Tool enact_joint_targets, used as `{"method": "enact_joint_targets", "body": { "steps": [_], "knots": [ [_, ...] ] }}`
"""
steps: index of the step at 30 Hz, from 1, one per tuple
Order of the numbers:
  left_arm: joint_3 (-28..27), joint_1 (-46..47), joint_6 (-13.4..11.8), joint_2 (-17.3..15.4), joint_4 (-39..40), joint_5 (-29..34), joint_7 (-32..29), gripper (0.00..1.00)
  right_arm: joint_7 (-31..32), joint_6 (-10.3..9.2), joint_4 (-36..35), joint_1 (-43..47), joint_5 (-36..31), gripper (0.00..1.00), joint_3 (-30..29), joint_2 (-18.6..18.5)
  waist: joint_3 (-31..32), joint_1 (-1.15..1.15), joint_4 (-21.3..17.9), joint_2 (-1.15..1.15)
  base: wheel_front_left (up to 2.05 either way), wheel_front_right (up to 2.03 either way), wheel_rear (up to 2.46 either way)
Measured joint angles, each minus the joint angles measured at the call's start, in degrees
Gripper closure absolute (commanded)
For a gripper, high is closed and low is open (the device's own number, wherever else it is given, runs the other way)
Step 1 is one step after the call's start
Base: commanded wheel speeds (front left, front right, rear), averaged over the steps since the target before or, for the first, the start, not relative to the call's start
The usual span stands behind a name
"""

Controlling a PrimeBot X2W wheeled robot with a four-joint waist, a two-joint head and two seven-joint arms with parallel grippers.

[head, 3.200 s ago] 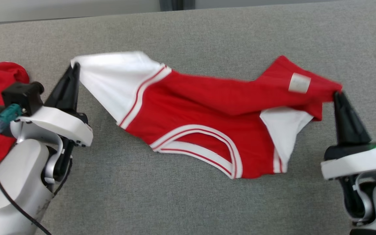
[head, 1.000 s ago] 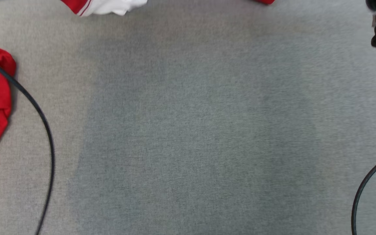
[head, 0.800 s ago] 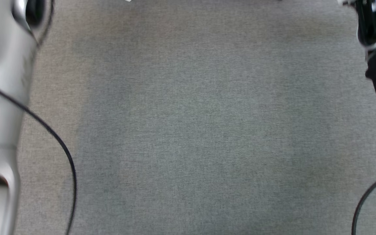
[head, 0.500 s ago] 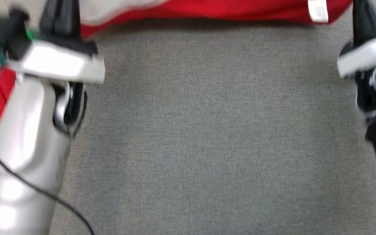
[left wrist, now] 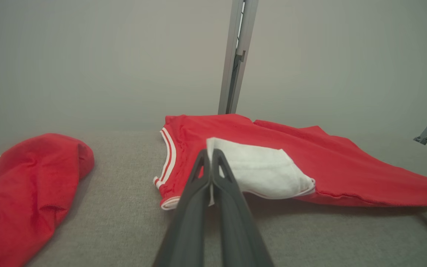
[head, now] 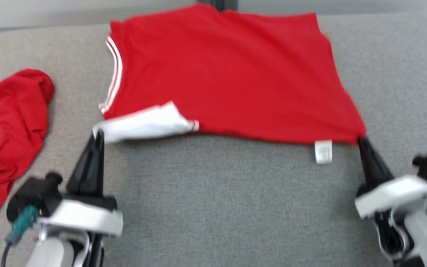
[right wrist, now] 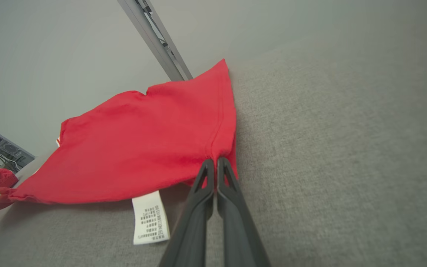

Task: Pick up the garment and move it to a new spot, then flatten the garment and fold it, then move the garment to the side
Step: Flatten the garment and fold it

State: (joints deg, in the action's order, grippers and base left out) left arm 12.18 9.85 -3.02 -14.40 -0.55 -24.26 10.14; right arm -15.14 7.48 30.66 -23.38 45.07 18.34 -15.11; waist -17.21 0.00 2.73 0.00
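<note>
The red garment (head: 228, 74) lies spread out on the grey fabric surface (head: 235, 207), in the far middle part of it, and its far edge reaches the far edge of that surface.

The left gripper (head: 98, 135) has its two fingers pressed together on the near left corner of the garment. There a white sleeve (head: 143, 124) is turned over onto the red cloth, and the tips pinch the edge of this white part. The right gripper (head: 361, 141) is closed in the same way, with its fingers tight on the near right corner of the garment.

Between the two corners the near edge runs almost straight, and a shadow lies under it on the surface. A white label (head: 323, 152) hangs from this edge, near the right gripper. A trim of white and red stripes (head: 114, 74) runs along the left side of the garment.

A second red cloth (head: 9, 126) lies crumpled at the left, well apart from the garment. Behind the surface, a grey metal post (left wrist: 235, 55) stands in front of a pale wall.
</note>
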Motion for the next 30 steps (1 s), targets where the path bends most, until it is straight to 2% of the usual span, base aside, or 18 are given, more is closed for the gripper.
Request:
{"method": "enact_joint_targets", "body": {
  "steps": [6, 11, 19, 30],
  "knots": [
    [0.56, -12.28, -3.38, -1.99, 11.06, -1.63, -8.93, 1.0, 0.24, 0.0, -6.9, 13.61, -0.93, 1.0, -5.33, -0.19, 5.26, 0.0, 0.79, 0.0, 0.0, 0.0, 0.0],
    [0.55, -19.18, -5.64, -4.93, 19.83, -2.92, -16.78, 1.0, 4.54, 0.0, -12.73, 23.61, -2.12, 1.0, -9.81, 1.8, 7.98, 0.0, 2.04, 0.0, 0.0, 0.0, 0.0],
    [-0.68, -26.34, -8.76, -8.46, 29.09, -4.1, -25.35, 1.0, 17.58, 0.0, -25.39, 35.9, -5.47, 1.0, -16.13, 6.65, 10.16, 0.0, 2.65, 0.0, 0.0, 0.0, 0.0],
    [-1.85, -31.73, -9.73, -12.36, 35.82, -5.19, -31.9, 1.0, 30.23, 0.01, -38.35, 43.62, -11.92, 1.0, -25.4, 10.77, 9.52, 0.0, 1.61, 0.0, 0.0, 0.0, 0.0]
  ]
}}
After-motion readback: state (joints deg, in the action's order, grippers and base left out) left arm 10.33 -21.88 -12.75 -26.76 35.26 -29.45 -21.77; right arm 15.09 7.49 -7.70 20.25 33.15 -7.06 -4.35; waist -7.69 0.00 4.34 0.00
